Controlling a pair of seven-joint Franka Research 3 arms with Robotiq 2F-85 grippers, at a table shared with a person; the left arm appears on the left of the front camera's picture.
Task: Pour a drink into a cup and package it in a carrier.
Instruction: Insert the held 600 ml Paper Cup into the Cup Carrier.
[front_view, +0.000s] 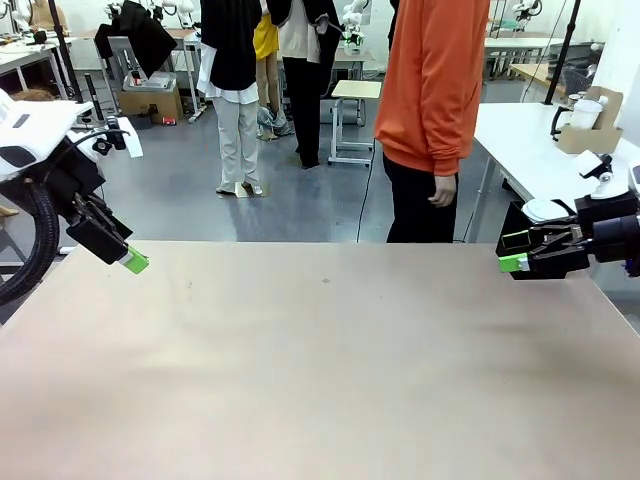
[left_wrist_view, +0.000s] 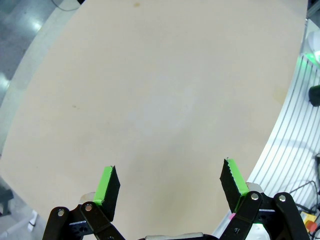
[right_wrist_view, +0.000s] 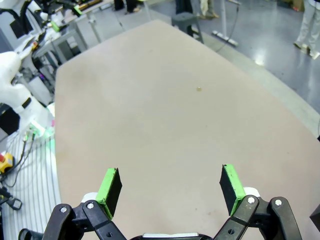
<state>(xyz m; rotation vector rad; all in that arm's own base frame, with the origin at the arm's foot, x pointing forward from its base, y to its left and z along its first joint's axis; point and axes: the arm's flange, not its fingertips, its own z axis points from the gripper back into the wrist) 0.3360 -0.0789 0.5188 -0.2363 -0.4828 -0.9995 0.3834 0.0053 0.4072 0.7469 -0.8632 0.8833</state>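
My left gripper (front_view: 133, 262) (left_wrist_view: 170, 175) hangs open over the left edge of the bare tan table (front_view: 320, 350), nothing between its green pads. Over the right edge my right gripper (front_view: 513, 252) (right_wrist_view: 170, 180) is also open and empty, pointing inward. Far off on a white side table at the right stands the brown cardboard carrier (front_view: 598, 128) with its tall flat handle. The white cup (front_view: 585, 108) sits at it. A dark handle shape beside them is too small to make out; I cannot tell if it is the drink.
A person in an orange top (front_view: 432, 90) stands at the far edge of the table, one hand (front_view: 443, 190) hanging down. A white round object (front_view: 545, 210) lies on the side table (front_view: 530, 150) behind my right gripper. More people and benches are farther back.
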